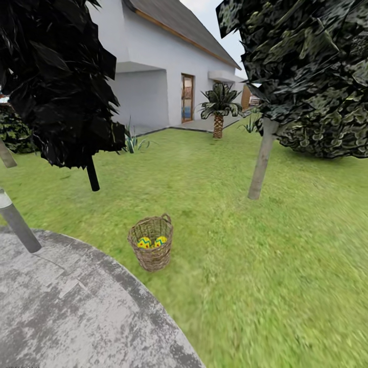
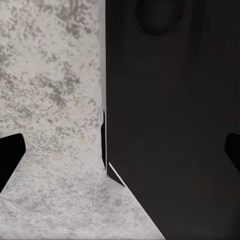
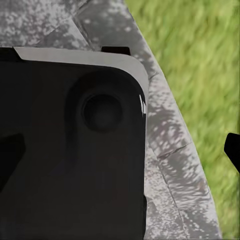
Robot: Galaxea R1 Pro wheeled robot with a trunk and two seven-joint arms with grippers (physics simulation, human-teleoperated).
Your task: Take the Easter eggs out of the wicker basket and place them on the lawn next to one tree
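The wicker basket stands upright on the lawn, just off the patio's curved edge. Two yellow Easter eggs with blue zigzags show inside it. Further out to the right rises a tree with a pale, slightly leaning trunk and a dark mottled crown. In the left wrist view my left gripper is open, with dark fingertips at the frame's edges, over patio stone and my black base. The right gripper is likewise open, above my base, the patio rim and grass.
The round grey stone patio lies under me, with a grey pole at its edge. A black conifer stands beyond the basket on the left. A palm and a white house are far back.
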